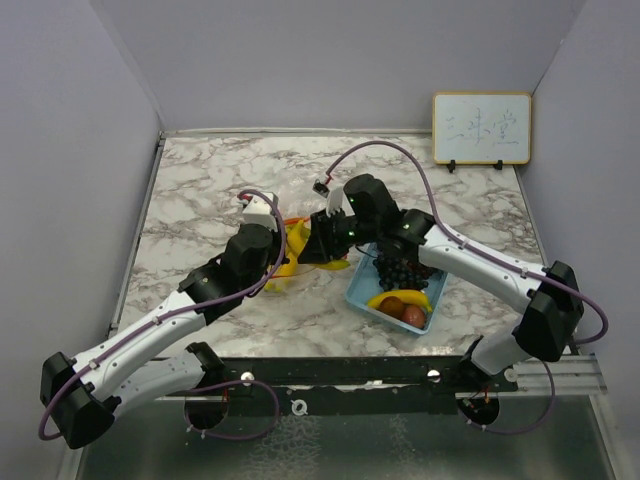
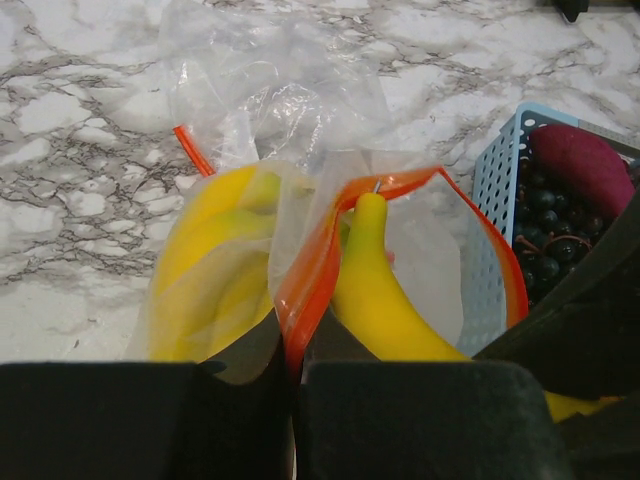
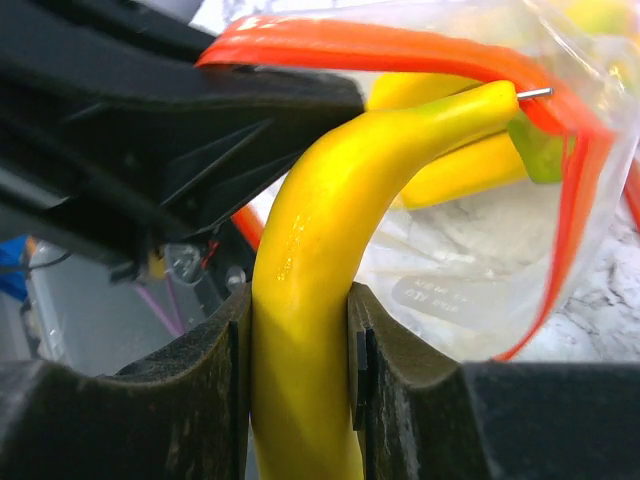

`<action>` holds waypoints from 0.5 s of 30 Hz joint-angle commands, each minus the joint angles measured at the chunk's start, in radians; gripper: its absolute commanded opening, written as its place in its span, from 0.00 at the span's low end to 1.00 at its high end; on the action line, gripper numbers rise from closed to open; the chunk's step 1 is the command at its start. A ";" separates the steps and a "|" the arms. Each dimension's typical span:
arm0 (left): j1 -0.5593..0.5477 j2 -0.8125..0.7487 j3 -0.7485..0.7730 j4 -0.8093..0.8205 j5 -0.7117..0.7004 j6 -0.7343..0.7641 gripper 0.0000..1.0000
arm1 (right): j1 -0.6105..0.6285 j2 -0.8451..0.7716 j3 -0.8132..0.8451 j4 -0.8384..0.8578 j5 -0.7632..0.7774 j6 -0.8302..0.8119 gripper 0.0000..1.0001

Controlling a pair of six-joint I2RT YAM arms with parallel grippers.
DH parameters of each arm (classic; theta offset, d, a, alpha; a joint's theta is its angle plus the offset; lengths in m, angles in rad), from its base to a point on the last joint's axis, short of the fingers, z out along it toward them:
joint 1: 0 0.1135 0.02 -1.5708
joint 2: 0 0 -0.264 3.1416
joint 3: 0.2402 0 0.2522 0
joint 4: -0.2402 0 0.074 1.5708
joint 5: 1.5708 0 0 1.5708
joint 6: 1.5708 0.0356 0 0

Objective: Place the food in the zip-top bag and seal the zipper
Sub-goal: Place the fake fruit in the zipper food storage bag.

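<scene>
A clear zip-top bag with an orange zipper strip lies on the marble table, with yellow bananas showing through its plastic. My left gripper is shut on the zipper edge and holds the mouth up. My right gripper is shut on a yellow banana whose tip is at the bag's mouth. In the top view both grippers, the left and the right, meet over the bag. Dark grapes, another banana and a red fruit lie in the basket. A magenta piece lies there too.
The light blue basket stands right of the bag, close under my right arm. A small whiteboard stands at the back right. Grey walls close in the table on three sides.
</scene>
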 commanded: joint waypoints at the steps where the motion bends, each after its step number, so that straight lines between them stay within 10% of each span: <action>1: -0.008 -0.005 0.011 0.056 0.059 -0.023 0.00 | 0.036 0.063 0.079 -0.064 0.204 0.002 0.15; 15: -0.006 0.040 0.012 0.068 0.013 0.011 0.00 | 0.120 -0.033 0.041 -0.111 0.175 -0.059 0.12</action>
